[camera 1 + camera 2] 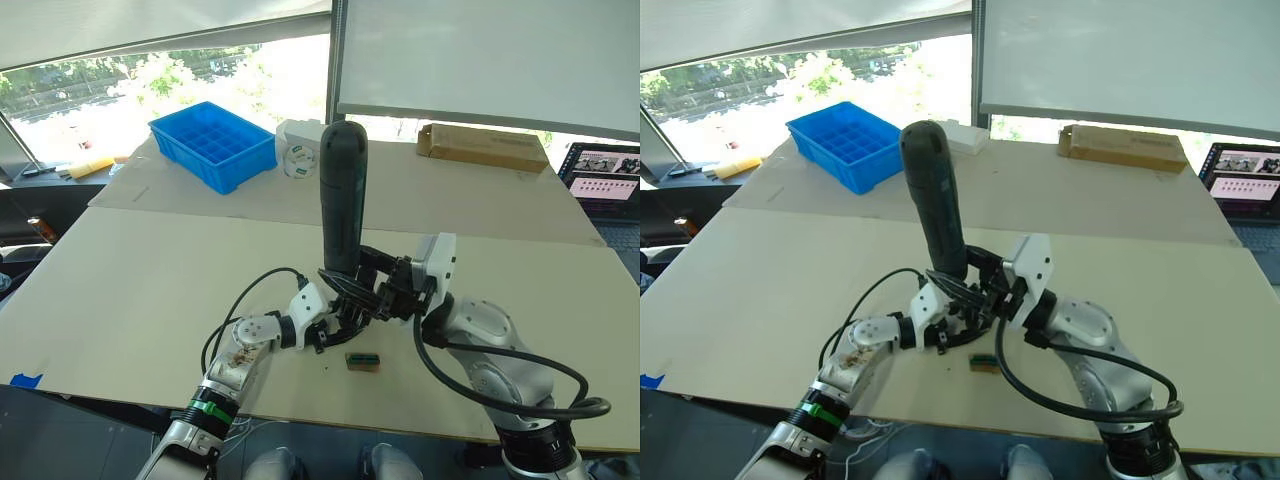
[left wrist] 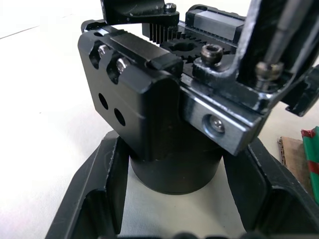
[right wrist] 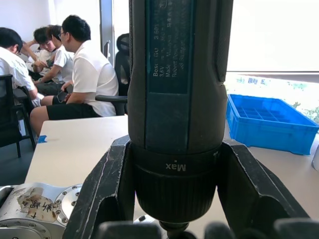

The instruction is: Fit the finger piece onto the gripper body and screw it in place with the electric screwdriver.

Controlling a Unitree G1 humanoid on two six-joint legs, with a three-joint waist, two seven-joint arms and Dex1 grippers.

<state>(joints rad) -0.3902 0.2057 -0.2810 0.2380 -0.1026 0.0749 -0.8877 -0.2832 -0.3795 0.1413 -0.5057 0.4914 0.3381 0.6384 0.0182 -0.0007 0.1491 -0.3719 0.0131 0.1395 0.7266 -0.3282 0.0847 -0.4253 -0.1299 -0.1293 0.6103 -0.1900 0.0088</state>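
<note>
On the surface are counted one electric screwdriver, one gripper body, one tan-and-green block, one blue tray, one cardboard box, and two robot hands.

Silver arms, black cables, black claws

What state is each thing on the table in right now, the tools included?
Long black cylindrical electric screwdriver: upright, bit down over the body, gripped by the right tool.
Small black blocky gripper body: standing on its round base, clamped by the left tool.
Blue plastic compartment tray: upright, compartments look empty.
Small tan-and-green block: lying loose on the table.
Brown cardboard box: closed, lying flat.
</note>
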